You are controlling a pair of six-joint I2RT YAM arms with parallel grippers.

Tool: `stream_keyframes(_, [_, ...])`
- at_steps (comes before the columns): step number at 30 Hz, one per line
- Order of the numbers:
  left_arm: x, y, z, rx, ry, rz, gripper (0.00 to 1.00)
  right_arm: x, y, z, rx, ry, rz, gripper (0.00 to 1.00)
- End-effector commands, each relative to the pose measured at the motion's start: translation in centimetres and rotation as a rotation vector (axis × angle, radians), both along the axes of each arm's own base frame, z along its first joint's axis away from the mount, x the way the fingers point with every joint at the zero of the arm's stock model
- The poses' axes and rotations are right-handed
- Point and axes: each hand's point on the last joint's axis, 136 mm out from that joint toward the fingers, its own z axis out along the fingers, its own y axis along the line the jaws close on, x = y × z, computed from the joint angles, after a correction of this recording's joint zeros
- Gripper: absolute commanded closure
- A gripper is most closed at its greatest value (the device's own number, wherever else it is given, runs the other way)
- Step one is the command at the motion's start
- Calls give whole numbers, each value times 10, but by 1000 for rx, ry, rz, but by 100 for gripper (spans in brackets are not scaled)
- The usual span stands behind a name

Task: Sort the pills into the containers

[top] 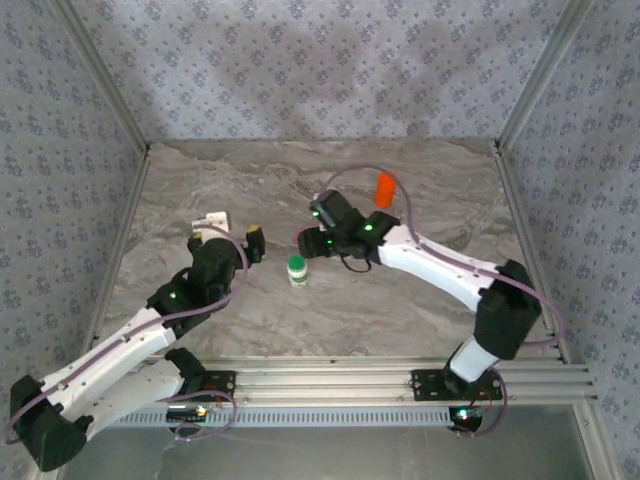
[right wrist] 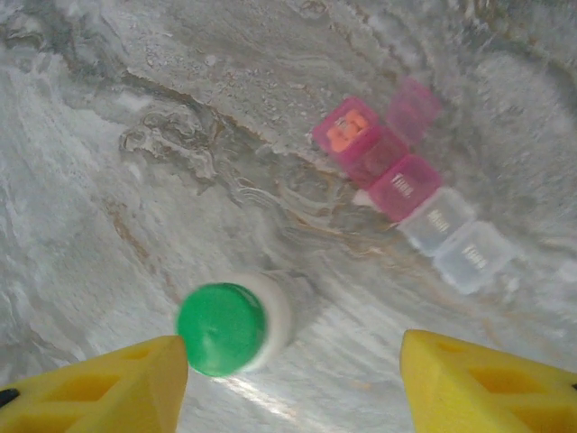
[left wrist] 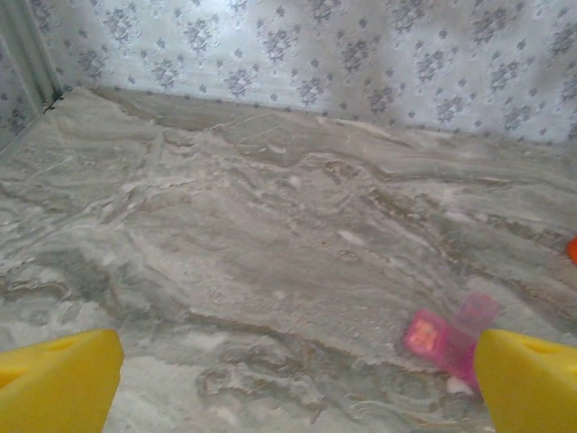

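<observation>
The right tool [right wrist: 293, 361] hangs spread and empty over the green-capped bottle [right wrist: 225, 327], which stands upright close by one finger and well off the other. Gripping that bottle looks like the step in hand. To do it well, shift sideways until the cap sits midway, then lower and close on the white body under the cap. The pill box [right wrist: 406, 185] lies flat on the counter [right wrist: 135, 108] ahead of this tool, beyond the bottle, with one pink lid raised over orange pills [right wrist: 343, 133]. The left tool [left wrist: 296, 361] is spread wide, holding nothing, the box just beside one finger. Count: one pill box, one green-capped bottle, one orange bottle [top: 385, 187].
</observation>
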Motion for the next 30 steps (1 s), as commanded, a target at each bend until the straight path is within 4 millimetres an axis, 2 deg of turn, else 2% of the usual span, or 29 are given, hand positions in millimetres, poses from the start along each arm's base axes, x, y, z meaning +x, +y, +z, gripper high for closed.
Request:
stream_keyframes(1, [-5,13,-7,32,-6,27,1,-5,2,-7,-76,60,-193,32])
stream_keyframes(3, [-8,18,-8,33,-13,39,1,-4,9,-13,-104,94,-237,31])
stream_keyframes(8, [-18,32,-11,23,-49,65,1,-5,10,-30,-234,138,-329,29])
stream_keyframes(13, [-29,47,-12,24,-89,83,0,-7,24,-48,-285,173,-335,29])
stream_keyframes(18, [-36,57,-8,-1,-134,92,1,-13,27,-64,-325,202,-349,28])
stream_keyframes(24, [-40,60,-9,-17,-142,92,1,-20,32,-84,-331,253,-344,27])
stream_keyframes(30, [-40,60,-10,-14,-138,91,1,-19,34,-100,-331,261,-313,30])
